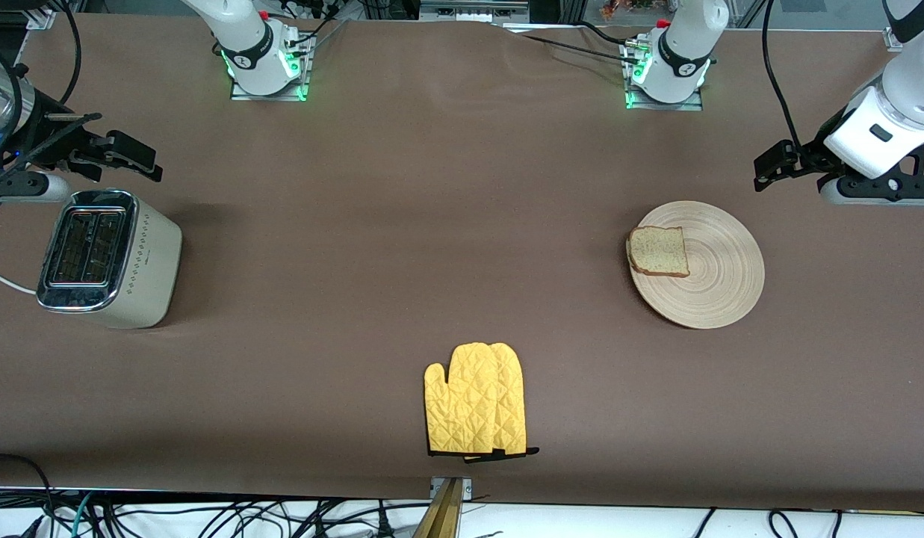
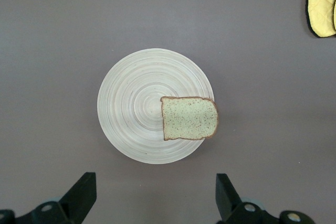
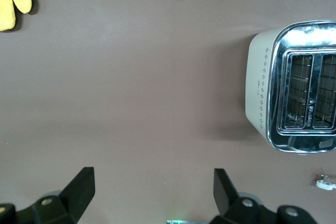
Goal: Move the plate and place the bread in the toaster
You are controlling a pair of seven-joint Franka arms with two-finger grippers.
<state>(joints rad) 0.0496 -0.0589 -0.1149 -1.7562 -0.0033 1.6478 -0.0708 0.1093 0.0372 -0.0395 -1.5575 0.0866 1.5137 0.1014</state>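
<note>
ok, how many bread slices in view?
1. The bread lies on the plate, at its rim toward the right arm's end, at the left arm's end of the table. The toaster slots look empty, though their depths aren't fully visible.

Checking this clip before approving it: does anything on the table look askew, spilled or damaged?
Only one small thing: the bread sits off-centre on the plate, its crust overhanging the rim toward the right arm's end. The toaster stands upright, slots empty.
</note>
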